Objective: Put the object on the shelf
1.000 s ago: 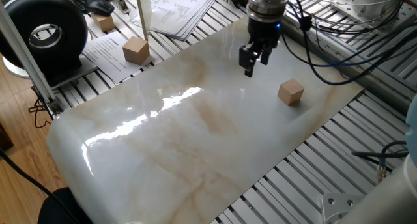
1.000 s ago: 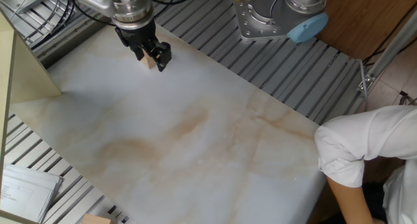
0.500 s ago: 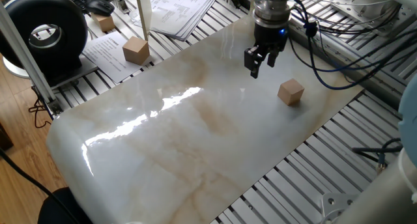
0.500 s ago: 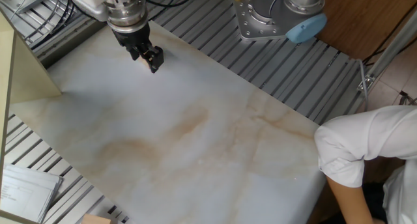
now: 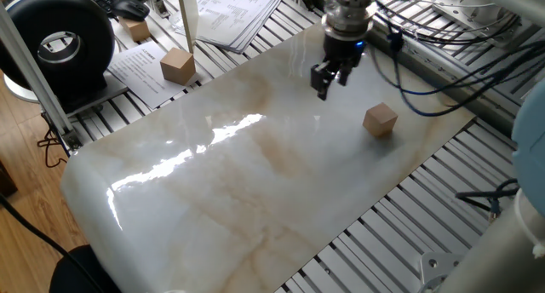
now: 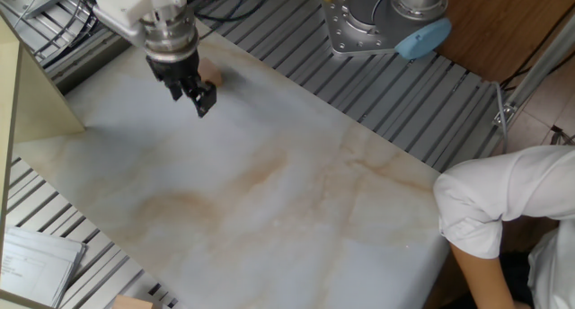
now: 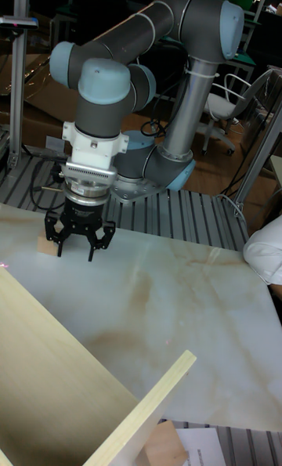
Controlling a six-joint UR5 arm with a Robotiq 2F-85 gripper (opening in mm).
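Gripper [image 5: 322, 78] fingers spread, empty, hovering above the marble table [image 5: 255, 182]. Over the last second it came down a little and shifted sideways. Cube lies beside it, apart, untouched. Judgement: approach not settled; grasp not begun, shelf [image 7: 86, 403] far.

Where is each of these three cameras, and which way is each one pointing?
One fixed view: high, off one corner of the marble table, looking down; shows the gripper and the cube.
The other fixed view: high on the opposite side, looking down; shows gripper, arm base and a person's sleeve.
Tall fixed view: low, behind the shelf boards, facing the whole arm.
All share the gripper, jaws open, beside the cube.
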